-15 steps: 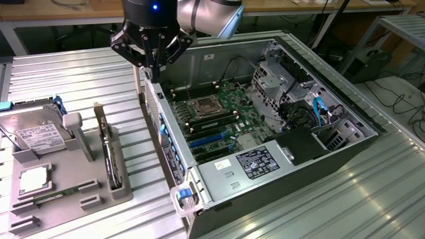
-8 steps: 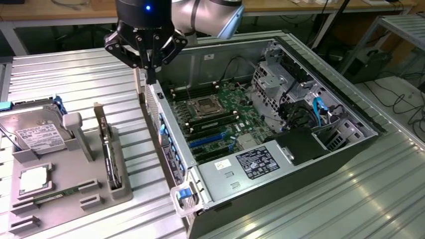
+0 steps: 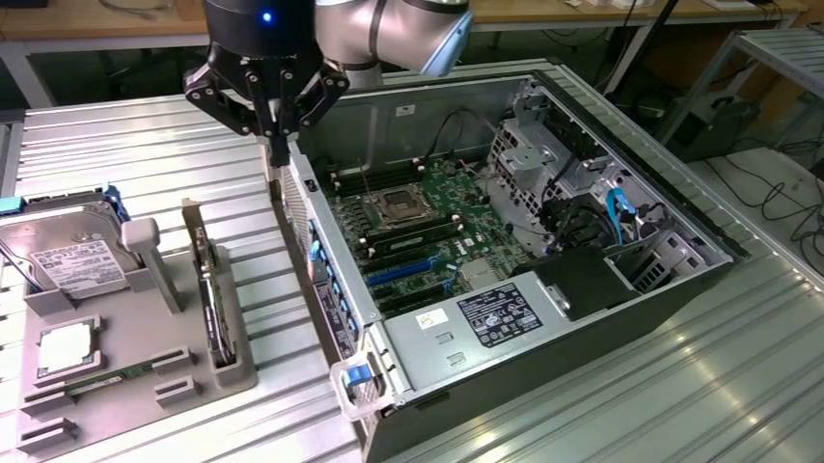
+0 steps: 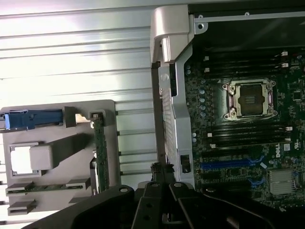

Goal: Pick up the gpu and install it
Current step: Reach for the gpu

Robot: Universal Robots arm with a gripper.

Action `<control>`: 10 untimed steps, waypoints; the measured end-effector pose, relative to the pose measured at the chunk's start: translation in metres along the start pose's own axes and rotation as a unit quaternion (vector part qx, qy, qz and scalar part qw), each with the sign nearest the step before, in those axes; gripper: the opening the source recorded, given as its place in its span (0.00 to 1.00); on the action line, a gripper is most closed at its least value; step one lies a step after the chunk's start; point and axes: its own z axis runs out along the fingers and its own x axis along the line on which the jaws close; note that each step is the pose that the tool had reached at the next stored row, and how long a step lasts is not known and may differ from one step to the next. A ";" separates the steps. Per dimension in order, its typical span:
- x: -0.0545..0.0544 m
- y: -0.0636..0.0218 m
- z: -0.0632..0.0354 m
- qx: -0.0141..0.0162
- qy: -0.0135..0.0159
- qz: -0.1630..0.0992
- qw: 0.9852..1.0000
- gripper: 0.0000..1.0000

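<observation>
Now, gripper (image 3: 274,154) pressed together, empty, above the case wall (image 3: 315,260); gpu (image 3: 210,289) stands upright in its holder (image 3: 123,333), so grip squarely along its top edge.

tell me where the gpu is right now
On the exterior view's left, the gpu stands on edge in the grey tray, between the hard drive and the open computer case.

Upright case wall (image 3: 309,231) (metal) beside gripper (image 3: 273,156)
</observation>
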 end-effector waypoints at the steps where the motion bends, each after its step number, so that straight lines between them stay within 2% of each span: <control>1: 0.001 -0.0001 0.0000 0.000 0.000 0.000 1.000 0.11; 10: 0.014 -0.0015 0.0002 0.000 0.000 0.000 1.000 0.11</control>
